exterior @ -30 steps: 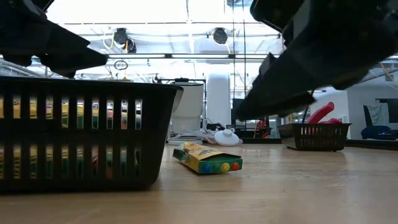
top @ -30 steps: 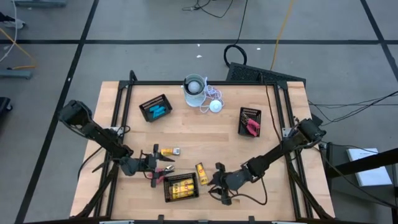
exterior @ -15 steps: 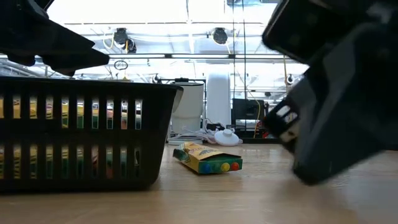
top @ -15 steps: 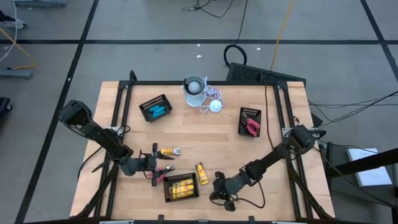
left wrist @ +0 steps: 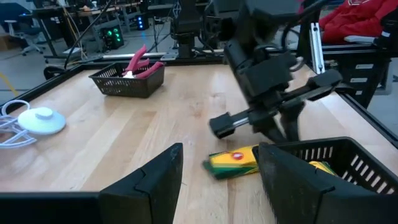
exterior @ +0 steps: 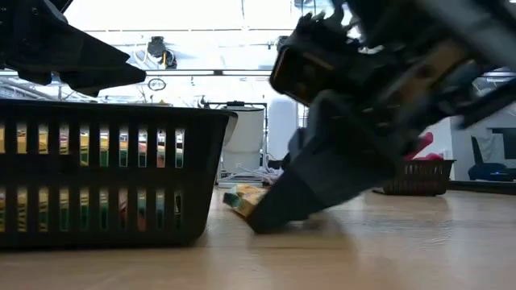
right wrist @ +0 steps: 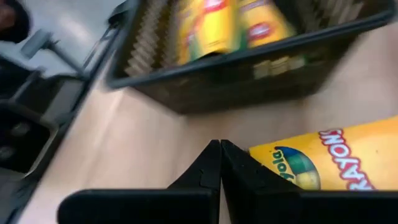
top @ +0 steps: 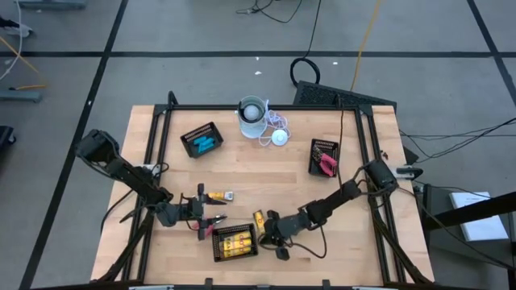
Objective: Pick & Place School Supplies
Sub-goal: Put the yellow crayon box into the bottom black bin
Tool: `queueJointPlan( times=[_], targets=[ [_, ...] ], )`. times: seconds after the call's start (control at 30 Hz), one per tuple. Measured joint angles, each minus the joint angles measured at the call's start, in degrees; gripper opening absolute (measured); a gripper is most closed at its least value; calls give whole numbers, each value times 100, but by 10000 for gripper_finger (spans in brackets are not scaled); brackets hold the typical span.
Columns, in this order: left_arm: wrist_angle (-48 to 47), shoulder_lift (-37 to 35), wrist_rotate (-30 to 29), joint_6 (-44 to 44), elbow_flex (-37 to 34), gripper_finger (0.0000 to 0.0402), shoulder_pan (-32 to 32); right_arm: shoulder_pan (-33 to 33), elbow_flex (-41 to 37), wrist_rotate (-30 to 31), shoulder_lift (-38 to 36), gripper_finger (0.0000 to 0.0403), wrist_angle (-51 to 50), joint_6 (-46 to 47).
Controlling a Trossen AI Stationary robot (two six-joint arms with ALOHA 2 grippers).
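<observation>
A yellow crayon box (top: 260, 219) lies flat on the table beside a black mesh tray (top: 234, 242) that holds more yellow boxes. My right gripper (top: 271, 234) is shut and low, its tips (right wrist: 219, 160) just beside the loose box (right wrist: 323, 163) with bare wood between them. My left gripper (top: 198, 211) hovers open left of the tray, near a small yellow piece (top: 218, 196) and a red-handled tool (top: 214, 219). Its fingers (left wrist: 163, 180) frame the loose box (left wrist: 233, 163) farther off, and nothing is between them.
A tray of light-blue sticks (top: 201, 141) stands at the far left and a tray with red tools (top: 324, 159) at the far right. Between them are a white cup (top: 251, 113) and a white corded disc (top: 279, 137). Bare wood lies in the middle.
My right gripper has come down beside the loose crayon box, next to the tray of yellow boxes. In the low view it now stands in front of that box. The box has stayed in place.
</observation>
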Motion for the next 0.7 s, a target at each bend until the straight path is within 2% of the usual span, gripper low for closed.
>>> queueJointPlan(
  times=[0.4,0.7],
  targets=[
    [-2,0,-74,116,0,214,0,-677,0,233,-2,0,-593,-218],
    [-2,0,-81,144,2,214,0,-1067,-4,1040,0,0,-1197,-139]
  ],
)
